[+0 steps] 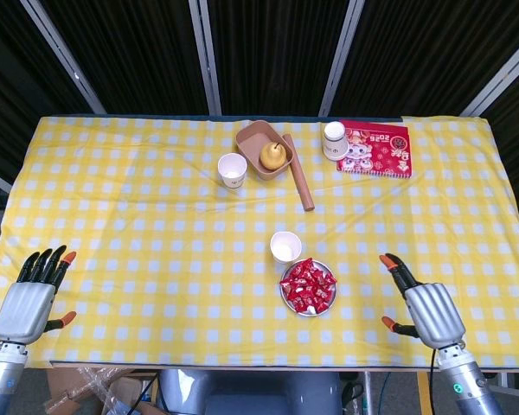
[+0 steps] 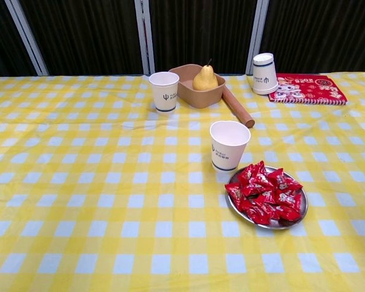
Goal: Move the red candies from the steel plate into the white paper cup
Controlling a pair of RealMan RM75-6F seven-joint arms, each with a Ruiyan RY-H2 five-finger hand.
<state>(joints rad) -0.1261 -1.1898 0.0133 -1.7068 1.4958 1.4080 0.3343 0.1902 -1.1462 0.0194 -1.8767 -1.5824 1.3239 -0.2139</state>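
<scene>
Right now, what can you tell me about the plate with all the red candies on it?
The steel plate is small, round, shallow and shiny, like metal. It lies flat on the yellow checked tablecloth, near the table's front edge. A heap of red candies in shiny wrappers covers almost all of it, so only the rim shows. The white paper cup stands upright right behind it. No hand touches it.

dark curtains (image 1: 277, 52) | metal posts (image 1: 206, 56) | yellow-checked table (image 1: 138, 225)
</scene>
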